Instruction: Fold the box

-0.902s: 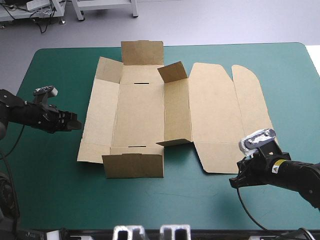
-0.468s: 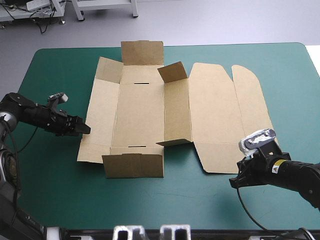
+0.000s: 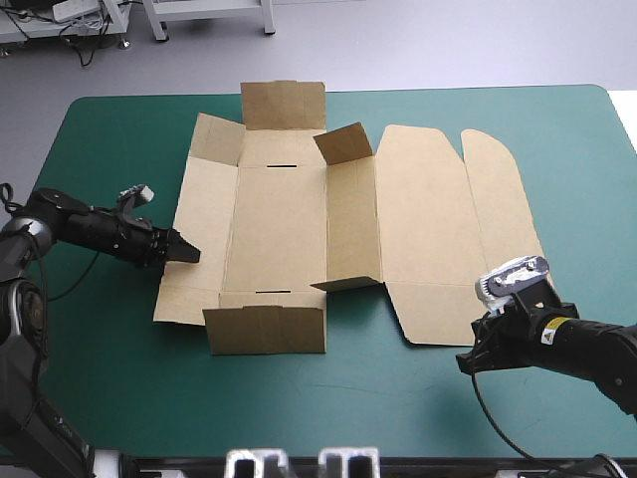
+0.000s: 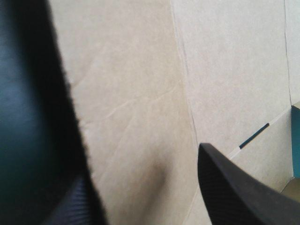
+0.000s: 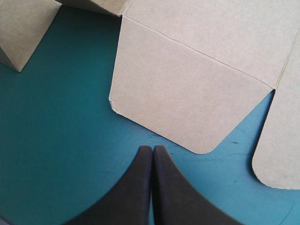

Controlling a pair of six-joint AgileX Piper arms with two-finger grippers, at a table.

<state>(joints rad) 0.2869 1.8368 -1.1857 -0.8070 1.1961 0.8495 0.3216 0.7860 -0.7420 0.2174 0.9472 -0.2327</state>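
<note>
The brown box (image 3: 279, 214) lies as a cut sheet in the middle of the teal-green table, its far and near end flaps and one inner flap (image 3: 344, 142) raised. My left gripper (image 3: 187, 251) reaches over the sheet's left side panel. In the left wrist view its black fingers (image 4: 225, 187) stand apart, and board (image 4: 140, 79) fills the gap. My right gripper (image 3: 466, 360) hovers over the cover, just in front of the lid's near rounded flap (image 5: 187, 98). Its fingers (image 5: 152, 154) meet in one point, holding nothing.
The lid panel (image 3: 423, 219) and its rounded outer flap (image 3: 498, 194) lie flat toward the table's right. Bare teal-green cover (image 3: 328, 398) runs along the front edge, and more shows left of the box behind my left arm.
My left gripper has moved right, from the bare cover to over the box's left side panel. The right arm and the box have not moved.
</note>
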